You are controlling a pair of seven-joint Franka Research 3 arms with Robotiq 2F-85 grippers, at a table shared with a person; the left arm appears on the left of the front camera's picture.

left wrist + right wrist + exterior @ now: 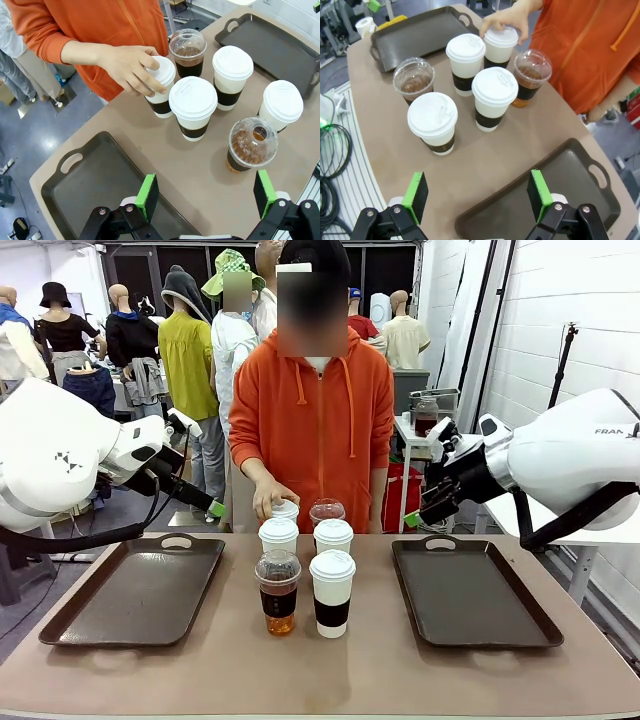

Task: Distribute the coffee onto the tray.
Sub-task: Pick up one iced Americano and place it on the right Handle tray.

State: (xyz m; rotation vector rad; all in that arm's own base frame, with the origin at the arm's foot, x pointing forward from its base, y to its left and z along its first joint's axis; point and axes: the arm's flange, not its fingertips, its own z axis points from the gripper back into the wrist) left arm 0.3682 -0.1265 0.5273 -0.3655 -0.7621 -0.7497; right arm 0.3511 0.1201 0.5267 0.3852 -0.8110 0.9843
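Beige tabletop (400, 670) stands in a workroom with white walls at the right side and a grey floor. On the table lie two dark brown trays with handles, the left tray (135, 590) and the right tray (470, 595), well apart from each other.

Between the trays stand six coffee cups, all upright on the tabletop, close together in three rows of two. Four are white paper cups (332, 592) with white lids and dark brown bands. Two are clear dome-lidded cups (278, 590) with a brown drink inside; one is in the near row on the left, the other in the far row on the right.

At the far side stands a person in an orange hoodie (315, 410). The person's hand (268, 500) rests on the lid of the far white cup (288, 510).

The left gripper (205, 195) hangs in the air above the far edge of the left tray, and its jaws stand wide apart. The right gripper (477, 196) hangs above the far edge of the right tray, its jaws also wide apart. Both grippers are apart from the cups.
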